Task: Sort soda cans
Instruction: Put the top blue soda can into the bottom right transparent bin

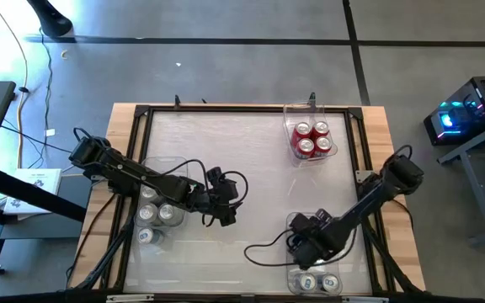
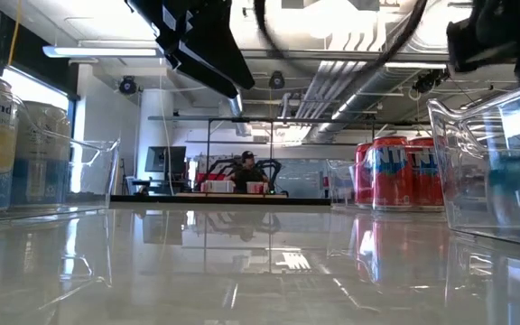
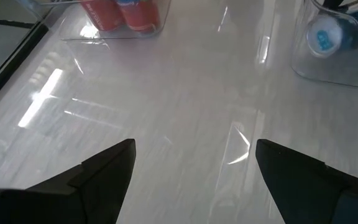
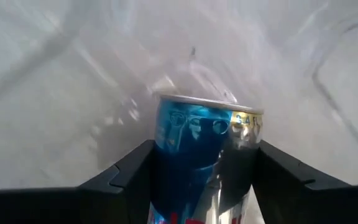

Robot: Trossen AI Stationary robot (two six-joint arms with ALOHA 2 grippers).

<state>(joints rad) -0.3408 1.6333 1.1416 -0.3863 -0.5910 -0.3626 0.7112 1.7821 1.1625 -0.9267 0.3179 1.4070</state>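
Altogether four red cans; left jaws wide apart, right jaws round one blue can.

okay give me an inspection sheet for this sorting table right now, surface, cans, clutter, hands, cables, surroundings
Surface: glossy white table top in a wooden frame, bare in the middle.
Job's things: four red cans in the far bin; silver cans in the left bin; blue cans in the near right bin; one blue can held.
Clutter: nothing seen.
Hands: left hand open, empty, over bare table beside the left bin; right hand shut on the blue can, over the near right bin.
Cables: black cables loop from both arms across the table.
Surroundings: a seated person far behind; a lit machine at right.
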